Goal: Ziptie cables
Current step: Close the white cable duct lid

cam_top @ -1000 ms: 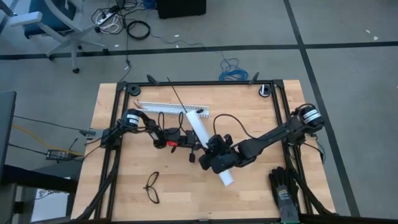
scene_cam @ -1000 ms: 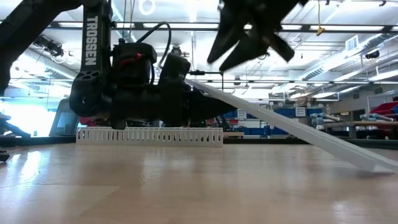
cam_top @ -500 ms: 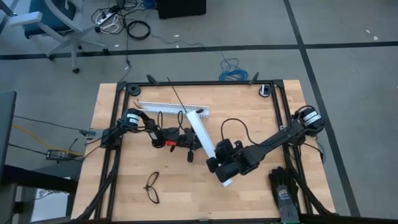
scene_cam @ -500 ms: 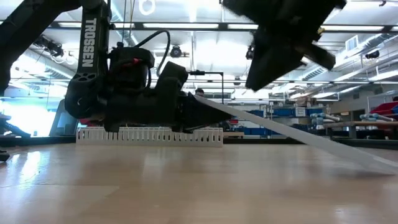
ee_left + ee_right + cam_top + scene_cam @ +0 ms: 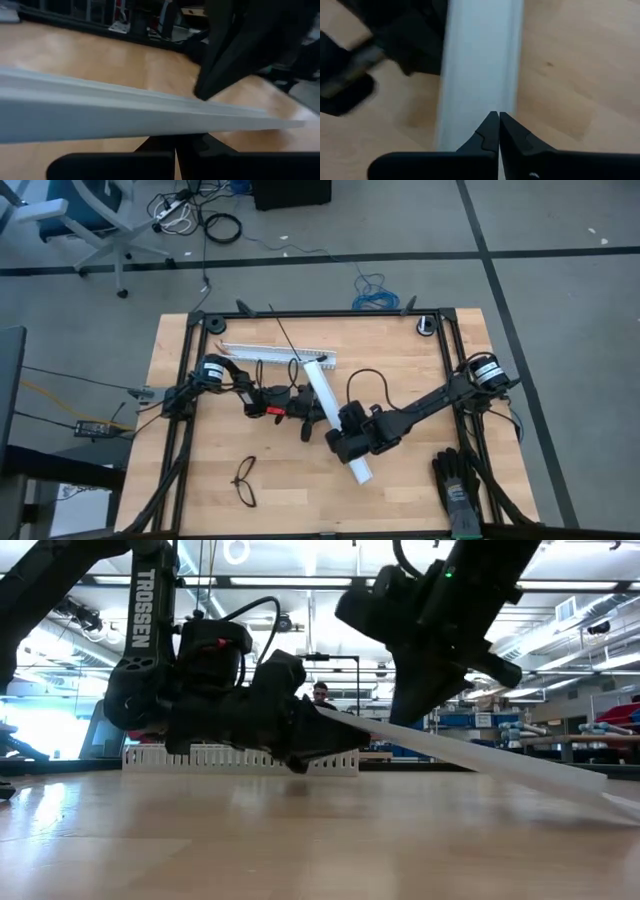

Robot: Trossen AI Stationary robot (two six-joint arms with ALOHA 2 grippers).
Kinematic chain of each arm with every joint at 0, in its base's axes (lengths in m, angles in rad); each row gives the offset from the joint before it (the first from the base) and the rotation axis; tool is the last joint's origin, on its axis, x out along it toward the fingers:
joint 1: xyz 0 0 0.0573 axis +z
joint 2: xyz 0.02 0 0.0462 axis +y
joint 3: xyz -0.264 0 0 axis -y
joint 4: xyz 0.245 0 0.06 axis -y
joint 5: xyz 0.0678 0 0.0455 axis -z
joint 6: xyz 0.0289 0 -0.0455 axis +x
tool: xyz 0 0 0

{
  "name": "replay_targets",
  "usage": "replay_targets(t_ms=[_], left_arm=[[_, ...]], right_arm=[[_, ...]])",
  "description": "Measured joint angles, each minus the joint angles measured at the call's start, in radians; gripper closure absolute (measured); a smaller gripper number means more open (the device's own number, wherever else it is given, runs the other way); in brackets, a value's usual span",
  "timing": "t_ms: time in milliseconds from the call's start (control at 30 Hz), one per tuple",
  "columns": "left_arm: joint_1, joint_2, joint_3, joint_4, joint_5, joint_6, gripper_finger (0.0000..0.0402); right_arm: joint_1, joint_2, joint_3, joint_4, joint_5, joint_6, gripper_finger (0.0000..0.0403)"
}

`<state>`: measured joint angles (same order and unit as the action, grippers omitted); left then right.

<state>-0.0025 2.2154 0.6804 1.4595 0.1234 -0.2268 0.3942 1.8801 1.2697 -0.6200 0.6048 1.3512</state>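
A wide flat white strip (image 5: 335, 420) runs slantwise from the slotted white duct (image 5: 270, 354) toward the table's near side. My left gripper (image 5: 318, 411) reaches in from the left and is shut at the strip. My right gripper (image 5: 339, 444) is shut and slants down over the strip's middle. A thin dark rod of a stand is raised at the far edge. Black cables loop by both grippers. My left gripper holds the white strip by its long left edge (image 5: 165, 131), with level fingers lying across it from the table's left. The strip hides the fingertips. It slants, raised at the gripper (image 5: 350, 725), with its near end (image 5: 615, 802) down by the table. My right gripper meets the strip's upper face (image 5: 415, 730) with its shut fingertips (image 5: 492, 125), slanting down from the table's right. Nothing is between the fingers.
Black thin-framed glasses (image 5: 245, 480) lie near the front left. A pair of dark gloves (image 5: 457, 488) lies at the front right corner. A black frame (image 5: 320, 312) rims the table. There is bare wood (image 5: 420, 380) at the back right.
My right gripper has come down from well above the strip onto its upper face and has shut its open fingers. My left gripper has rolled about its own line, and the strip has tipped with it, showing more of its face.
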Motion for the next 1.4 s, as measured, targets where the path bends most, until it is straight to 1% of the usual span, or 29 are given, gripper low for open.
replay_targets(t_ms=[167,233,333,433,533,700,867,967,1067,1167,1233,1267,1300,1333,1400], left_arm=[[0.0,-0.001,0.0,-0.026,0.032,-0.064,0.0395],[0.001,-0.001,0.0,-0.016,0.047,-0.096,0.0395],[0.001,-0.003,0.0,-0.006,0.065,-0.138,0.0395],[-0.002,-0.012,0.0,-0.013,0.086,-0.16,0.0395],[-0.001,-0.018,0.0,-0.012,0.09,-0.2,0.0395],[-0.002,-0.019,0.0,-0.019,0.098,-0.2,0.0395],[0.002,-0.019,0.0,-0.02,0.1,-0.2,0.0395],[0.005,-0.019,0.0,-0.02,0.104,-0.198,0.0395],[0.029,-0.038,-0.007,-0.042,0.16,-0.154,0.0395],[0.068,-0.117,-0.042,-0.121,0.174,-0.09,0.0396],[0.092,-0.203,-0.07,-0.237,0.168,-0.002,0.0396],[0.098,-0.255,-0.083,-0.321,0.156,0.057,0.0397],[0.099,-0.307,-0.092,-0.416,0.134,0.122,0.0398],[0.098,-0.367,-0.097,-0.514,0.09,0.184,0.0399],[0.089,-0.473,-0.099,-0.714,-0.028,0.292,0.04]], right_arm=[[-0.006,0.0,0.0,-0.026,0.008,0.006,0.0402],[-0.014,0.004,0.0,-0.029,-0.019,0.006,0.0403],[-0.028,0.035,0.0,-0.018,-0.057,0.001,0.0403],[-0.034,0.058,0.0,0.043,-0.057,-0.029,0.0403],[-0.042,0.068,0.0,0.05,-0.062,-0.046,0.0403],[-0.024,0.023,-0.001,-0.012,0.016,-0.044,0.0403],[0.004,-0.03,0.0,-0.127,0.022,0.029,0.0403],[0.022,-0.048,0.0,-0.146,0.057,0.051,0.0403],[0.041,-0.049,0.0,-0.16,0.065,0.068,0.0403],[0.062,-0.049,0.0,-0.187,0.066,0.11,0.0403],[0.08,-0.049,0.0,-0.215,0.076,0.147,0.0403],[0.091,-0.049,0.0,-0.23,0.083,0.171,0.0403],[0.1,-0.049,0.0,-0.248,0.088,0.192,0.0403],[0.109,-0.049,0.0,-0.263,0.095,0.214,0.0403],[0.123,-0.049,0.0,-0.283,0.107,0.248,0.0403]])
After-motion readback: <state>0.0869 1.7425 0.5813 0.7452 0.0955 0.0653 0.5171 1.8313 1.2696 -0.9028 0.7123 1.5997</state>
